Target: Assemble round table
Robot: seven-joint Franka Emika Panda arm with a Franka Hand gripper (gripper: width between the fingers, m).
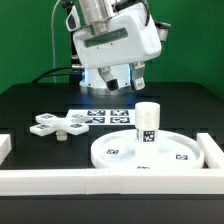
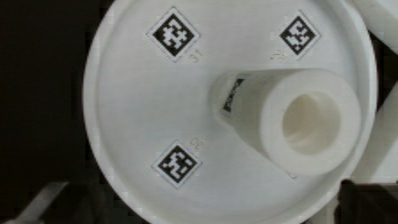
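Observation:
The large white round disc (image 1: 120,152) lies flat on the black table at the front, toward the exterior view's right. The short cylindrical leg (image 1: 148,123) stands upright on its middle. In the wrist view the disc (image 2: 169,100) fills the picture and the leg (image 2: 294,118) is seen from above, its hollow end showing. The cross-shaped foot piece (image 1: 55,125) lies on the table at the exterior view's left, apart from the disc. My gripper (image 1: 118,80) hangs above and behind the disc, open and empty, touching nothing. Only the dark finger edges show in the wrist view.
The marker board (image 1: 103,117) lies flat between the foot piece and the disc, under the gripper. Long white border bars run along the front (image 1: 100,182) and at the exterior view's right (image 1: 213,152). A short bar end (image 1: 4,147) is at the left.

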